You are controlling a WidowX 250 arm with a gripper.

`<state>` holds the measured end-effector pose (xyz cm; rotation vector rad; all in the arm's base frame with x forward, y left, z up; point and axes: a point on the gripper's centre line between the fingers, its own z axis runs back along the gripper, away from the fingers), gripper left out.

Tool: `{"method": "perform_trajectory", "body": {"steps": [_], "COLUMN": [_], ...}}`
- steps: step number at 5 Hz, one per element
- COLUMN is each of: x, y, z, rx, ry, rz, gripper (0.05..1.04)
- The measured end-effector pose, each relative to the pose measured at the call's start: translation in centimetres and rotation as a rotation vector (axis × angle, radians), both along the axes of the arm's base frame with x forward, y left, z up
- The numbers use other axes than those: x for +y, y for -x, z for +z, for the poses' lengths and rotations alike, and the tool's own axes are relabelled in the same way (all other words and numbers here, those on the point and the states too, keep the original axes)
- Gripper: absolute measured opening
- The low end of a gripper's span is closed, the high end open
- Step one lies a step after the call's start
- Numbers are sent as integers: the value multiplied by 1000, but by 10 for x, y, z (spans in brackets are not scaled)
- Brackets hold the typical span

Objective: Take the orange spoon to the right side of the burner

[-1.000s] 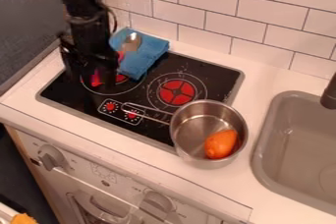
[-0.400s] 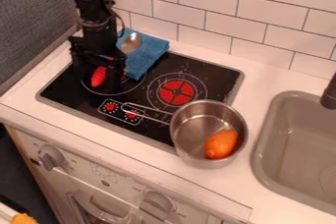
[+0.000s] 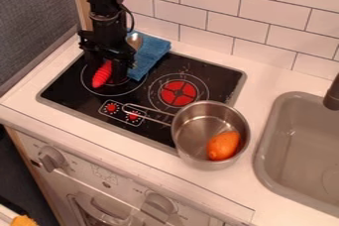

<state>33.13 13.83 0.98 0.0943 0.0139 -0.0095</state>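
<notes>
My gripper (image 3: pixel 109 66) hangs low over the left rear part of the stove, pointing down above the left burner (image 3: pixel 114 91). Close against it, the reddish-orange handle of the spoon (image 3: pixel 101 75) slants down and left over that burner. The spoon's silver bowl (image 3: pixel 135 41) lies by the blue cloth (image 3: pixel 149 54), just right of the arm. The gripper hides the middle of the spoon. Further right is the other red-centred burner (image 3: pixel 178 93).
A metal pot (image 3: pixel 196 125) holding an orange item (image 3: pixel 224 144) sits at the stove's front right corner, its handle running left across the cooktop. The grey sink (image 3: pixel 291 136) is at the right. A tiled wall (image 3: pixel 245 9) stands behind the counter.
The arm and gripper have shifted right, uncovering more of the reddish-orange handle. The spoon's bowl is in nearly the same spot; the pot and cloth stay where they were.
</notes>
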Motion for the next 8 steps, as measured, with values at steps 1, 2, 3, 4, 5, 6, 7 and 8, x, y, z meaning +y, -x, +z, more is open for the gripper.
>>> {"method": "perform_trajectory", "body": {"steps": [1,2,3,4,5,6,7,8], "x": [-2,-14,-49,-96,-136,-152,-153,-153], "y": [0,6,-5,-17,-38,-50,-50,-47], "z": [0,4,58,75,52,20,4,0], "rx": [7,11,-133,-166,-114,-50,-28,-29], "ry": [3,16,16,75,198,248,247,231], "rz": [-1,-4,-41,-98,-100,-62,-6,25], "gripper": [429,424,424,424,424,424,424,524]}}
